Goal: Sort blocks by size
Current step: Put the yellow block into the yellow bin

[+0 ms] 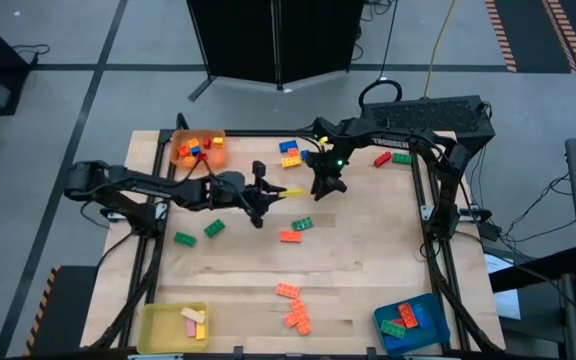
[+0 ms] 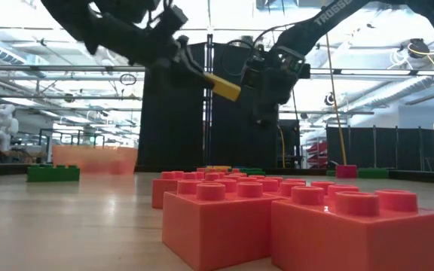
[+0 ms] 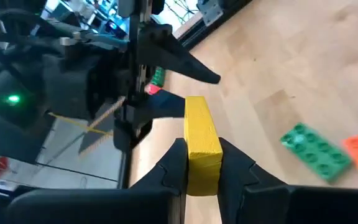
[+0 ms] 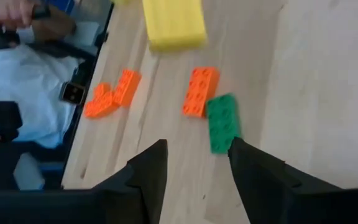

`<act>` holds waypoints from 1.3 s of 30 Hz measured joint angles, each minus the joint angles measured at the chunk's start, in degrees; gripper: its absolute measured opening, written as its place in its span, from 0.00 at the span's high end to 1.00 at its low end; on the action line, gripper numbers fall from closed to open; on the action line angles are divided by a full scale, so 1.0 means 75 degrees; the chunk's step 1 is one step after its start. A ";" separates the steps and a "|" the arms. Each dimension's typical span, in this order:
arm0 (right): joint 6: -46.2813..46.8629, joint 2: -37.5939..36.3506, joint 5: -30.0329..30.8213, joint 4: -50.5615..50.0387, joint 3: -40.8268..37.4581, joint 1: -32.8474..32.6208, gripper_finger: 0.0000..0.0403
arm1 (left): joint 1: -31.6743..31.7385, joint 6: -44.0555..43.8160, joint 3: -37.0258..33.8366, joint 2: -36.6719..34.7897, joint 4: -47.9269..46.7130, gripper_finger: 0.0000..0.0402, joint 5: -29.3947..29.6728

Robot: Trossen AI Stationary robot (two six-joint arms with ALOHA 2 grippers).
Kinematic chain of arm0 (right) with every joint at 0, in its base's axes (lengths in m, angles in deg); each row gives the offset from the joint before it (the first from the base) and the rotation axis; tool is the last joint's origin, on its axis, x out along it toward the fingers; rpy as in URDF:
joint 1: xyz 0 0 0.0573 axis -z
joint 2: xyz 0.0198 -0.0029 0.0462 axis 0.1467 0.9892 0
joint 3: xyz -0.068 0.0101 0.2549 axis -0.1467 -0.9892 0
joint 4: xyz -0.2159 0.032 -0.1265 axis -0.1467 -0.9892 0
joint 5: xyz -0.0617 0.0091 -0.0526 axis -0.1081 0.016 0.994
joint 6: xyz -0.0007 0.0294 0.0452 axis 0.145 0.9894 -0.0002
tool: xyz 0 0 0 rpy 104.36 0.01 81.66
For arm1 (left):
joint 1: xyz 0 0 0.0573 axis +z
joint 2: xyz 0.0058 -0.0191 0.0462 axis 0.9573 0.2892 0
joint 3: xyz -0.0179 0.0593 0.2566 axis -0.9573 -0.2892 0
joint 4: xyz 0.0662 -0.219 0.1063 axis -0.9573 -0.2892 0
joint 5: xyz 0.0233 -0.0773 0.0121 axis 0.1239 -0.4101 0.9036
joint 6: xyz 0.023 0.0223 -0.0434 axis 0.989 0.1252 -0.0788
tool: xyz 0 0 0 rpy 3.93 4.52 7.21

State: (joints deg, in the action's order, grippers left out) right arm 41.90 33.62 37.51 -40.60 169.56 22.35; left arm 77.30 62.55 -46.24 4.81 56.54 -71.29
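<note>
Gripping yellow block (image 3: 202,144), left tool (image 3: 202,163) closed

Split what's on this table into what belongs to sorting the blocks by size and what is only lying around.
Job: yellow block clamped in the left gripper; loose blocks; right gripper, open, empty.

Lying about: black cabinet, floor cables.
</note>
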 joint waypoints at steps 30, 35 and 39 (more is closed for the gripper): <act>-0.0536 0.0008 -0.0063 0.1540 0.0000 -0.0389 0.56 | -0.2854 -0.7913 0.0507 -0.3186 -0.7747 0.88 -0.1237; -0.0190 0.0064 -0.0055 0.2147 -0.0003 -0.0539 0.56 | -0.3302 -0.8856 0.0507 -0.3186 -0.8123 0.88 -0.2138; -0.0163 0.0061 -0.0057 0.2324 -0.0003 -0.0721 0.56 | -0.3482 -0.9520 0.0507 -0.3186 -0.8482 0.88 -0.2716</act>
State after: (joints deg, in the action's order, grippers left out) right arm 40.68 34.07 37.08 -23.18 169.54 16.94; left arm 51.18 -8.85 -42.44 -19.09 -7.07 -91.66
